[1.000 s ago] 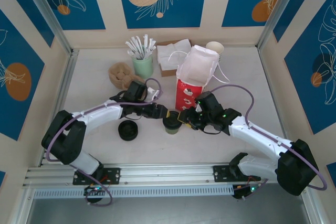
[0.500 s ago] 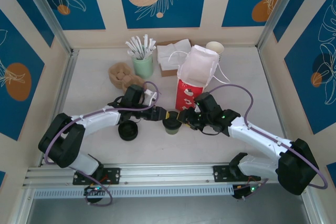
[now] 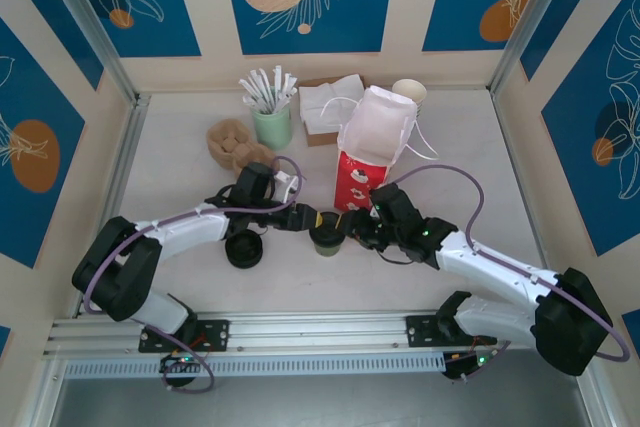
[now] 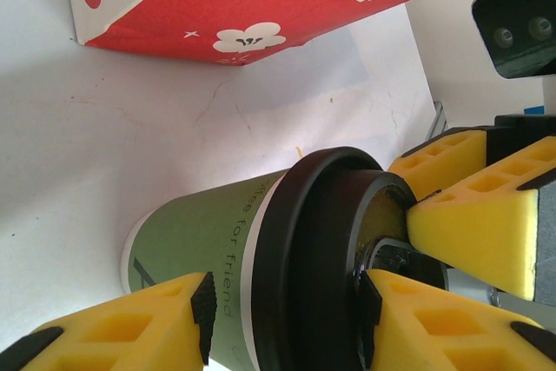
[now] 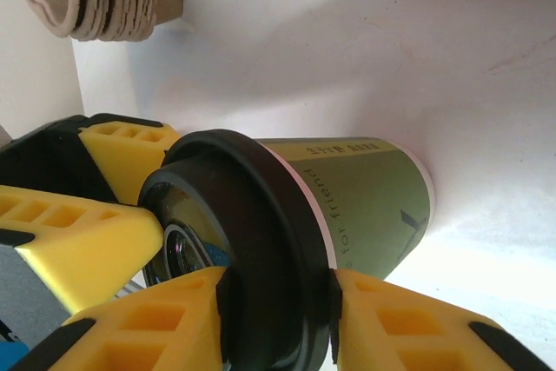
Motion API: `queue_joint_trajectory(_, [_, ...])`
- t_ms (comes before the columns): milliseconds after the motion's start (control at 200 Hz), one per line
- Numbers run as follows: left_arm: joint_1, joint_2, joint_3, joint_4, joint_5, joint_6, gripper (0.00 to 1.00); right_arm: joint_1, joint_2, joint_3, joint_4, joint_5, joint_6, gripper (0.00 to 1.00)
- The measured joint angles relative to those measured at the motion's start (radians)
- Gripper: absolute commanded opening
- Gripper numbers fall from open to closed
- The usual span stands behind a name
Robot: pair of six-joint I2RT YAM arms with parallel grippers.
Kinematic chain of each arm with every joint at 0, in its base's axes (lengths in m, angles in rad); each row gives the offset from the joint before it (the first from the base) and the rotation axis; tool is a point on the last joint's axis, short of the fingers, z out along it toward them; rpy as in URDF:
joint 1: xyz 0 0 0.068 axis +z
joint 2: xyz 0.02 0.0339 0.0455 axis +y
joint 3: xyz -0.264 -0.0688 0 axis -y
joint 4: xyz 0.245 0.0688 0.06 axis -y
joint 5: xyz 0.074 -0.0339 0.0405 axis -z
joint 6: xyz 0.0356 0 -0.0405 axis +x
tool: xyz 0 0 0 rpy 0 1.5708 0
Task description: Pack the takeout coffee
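Takeout coffee (image 3: 327,234) upright betw. left hand (image 3: 312,218) & right hand (image 3: 350,225).

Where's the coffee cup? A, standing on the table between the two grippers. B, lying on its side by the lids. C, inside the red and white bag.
A: the coffee cup stands upright on the table, outside the bag, with the left gripper and right gripper flanking it.
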Motion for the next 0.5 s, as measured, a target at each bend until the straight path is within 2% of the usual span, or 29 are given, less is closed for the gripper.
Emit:
queue_joint_trajectory(250, [0.0, -0.017, -0.013, 0.008, -0.005, -0.003, 0.48, 0.014, -0.028, -0.025, 0.027, 0.032, 0.01, 0.36])
queue_joint_trajectory(500, [-0.015, -0.045, 0.007, -0.092, -0.023, -0.003, 0.52, 0.014, -0.034, 0.004, -0.038, 0.016, 0.011, 0.42])
